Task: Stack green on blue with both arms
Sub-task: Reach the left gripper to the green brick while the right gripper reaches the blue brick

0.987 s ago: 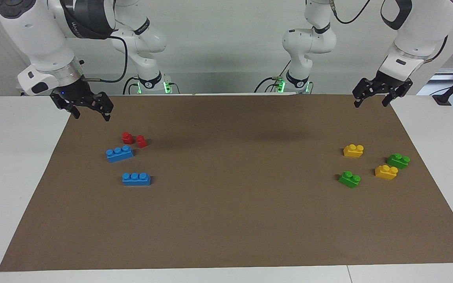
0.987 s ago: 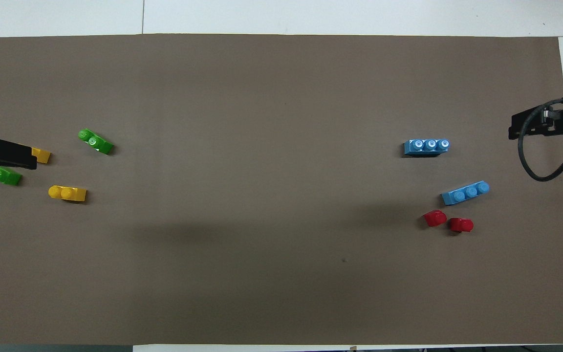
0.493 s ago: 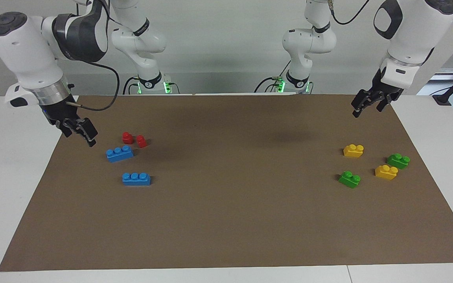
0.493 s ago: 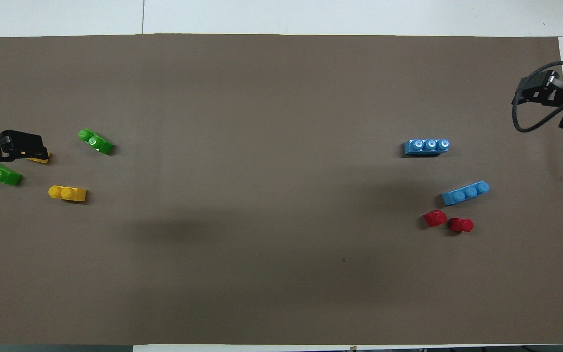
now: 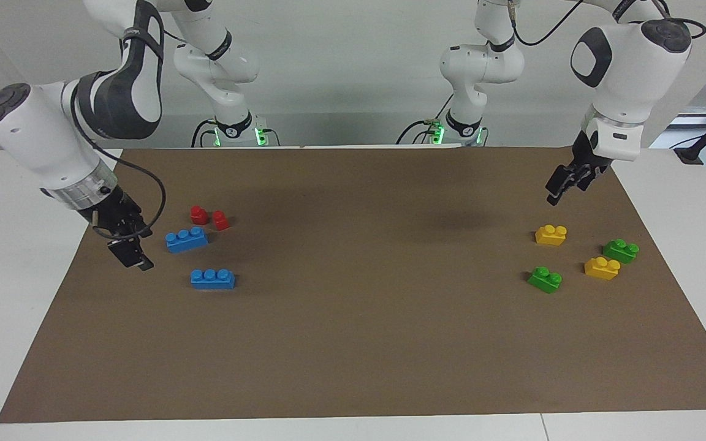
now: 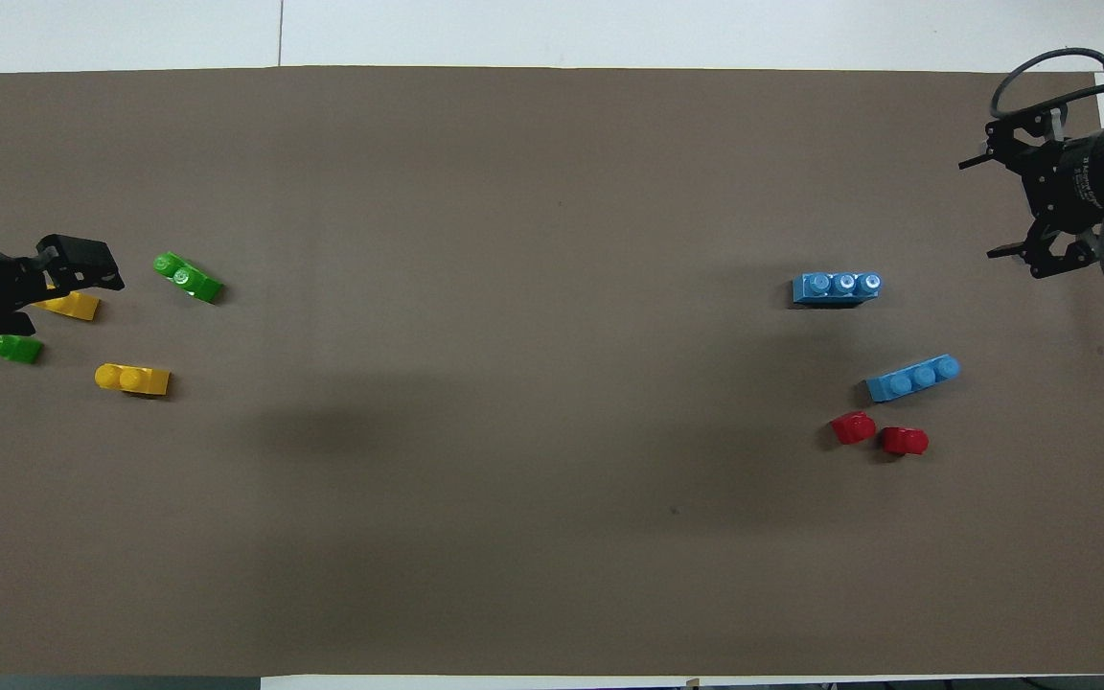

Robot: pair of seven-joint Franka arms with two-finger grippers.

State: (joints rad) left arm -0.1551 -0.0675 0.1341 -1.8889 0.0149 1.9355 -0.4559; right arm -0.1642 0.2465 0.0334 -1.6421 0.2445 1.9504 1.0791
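Note:
Two green bricks (image 5: 545, 279) (image 5: 621, 250) lie on the brown mat (image 5: 353, 343) toward the left arm's end, among yellow ones. In the overhead view they show as one whole green brick (image 6: 188, 277) and another green brick (image 6: 11, 348) partly under the arm. Two blue three-stud bricks (image 5: 187, 239) (image 5: 212, 278) lie toward the right arm's end, the same blue bricks (image 6: 912, 378) (image 6: 837, 287) seen from above. My left gripper (image 5: 556, 191) (image 6: 92, 269) hangs open over the mat beside the yellow brick nearest the robots. Open and holding nothing, my right gripper (image 5: 134, 257) (image 6: 991, 206) hangs high over the mat's edge beside the blue bricks.
Two yellow two-stud bricks (image 5: 551, 234) (image 5: 602, 267) sit among the green ones. Two small red pieces (image 5: 198, 214) (image 5: 220, 220) stand just nearer to the robots than the blue bricks. White tabletop (image 5: 16, 245) borders the mat.
Both arms have swung down and out from the robots' end of the mat. The right gripper dropped beside the blue bricks and the left gripper lowered toward the yellow and green bricks. No brick moved.

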